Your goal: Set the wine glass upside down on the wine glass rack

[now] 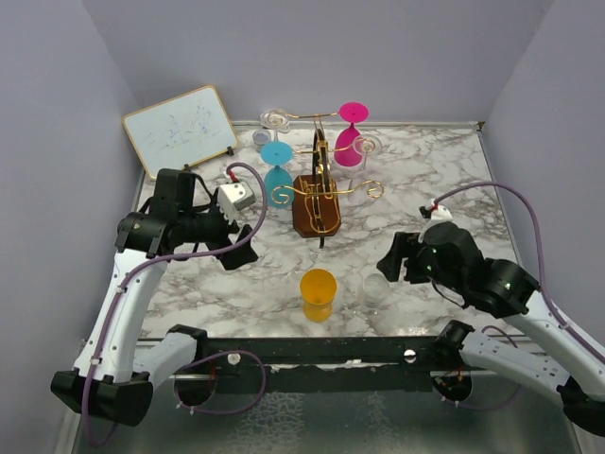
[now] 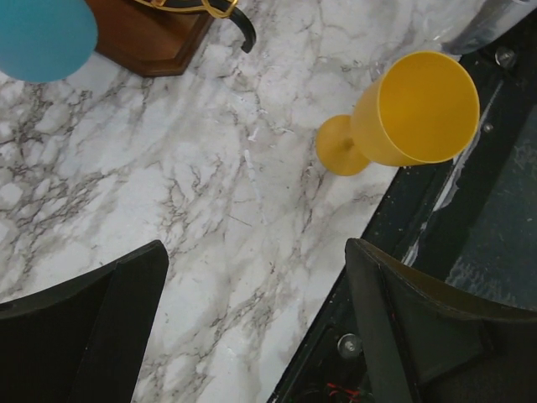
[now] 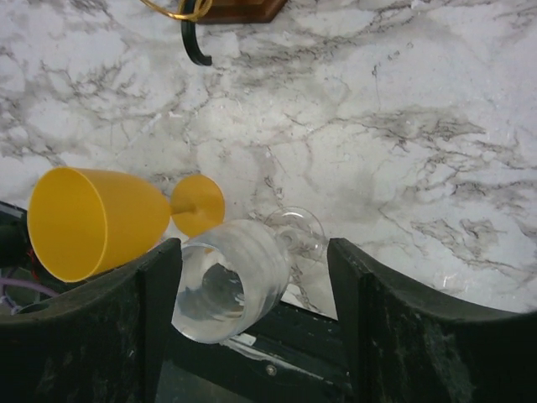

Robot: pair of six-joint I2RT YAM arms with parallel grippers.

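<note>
The reach for a glass, the opening step of the hanging job: the right gripper (image 3: 253,252) sits low in front of the rack (image 1: 317,194), its jaws closing and aimed toward the bowl of a clear wine glass (image 3: 231,281). Both jaws are still short of the bowl, so nothing is grasped yet. The glass stands upright on its foot on the marble surface (image 1: 425,180), near the front edge and well apart from the rack. A yellow glass (image 1: 318,291) stands just beside it, directly in front of the rack. The left gripper (image 2: 256,252) hangs to the rack's front left, jaws wide and empty, looking down toward the yellow glass. A blue glass (image 1: 277,161) and a pink glass (image 1: 352,132) already hang from the rack's arms. Next, by this reading, the right jaws need to clamp the bowl squarely, lift it clear of its yellow neighbour, turn it over and slide the stem into a free arm.
</note>
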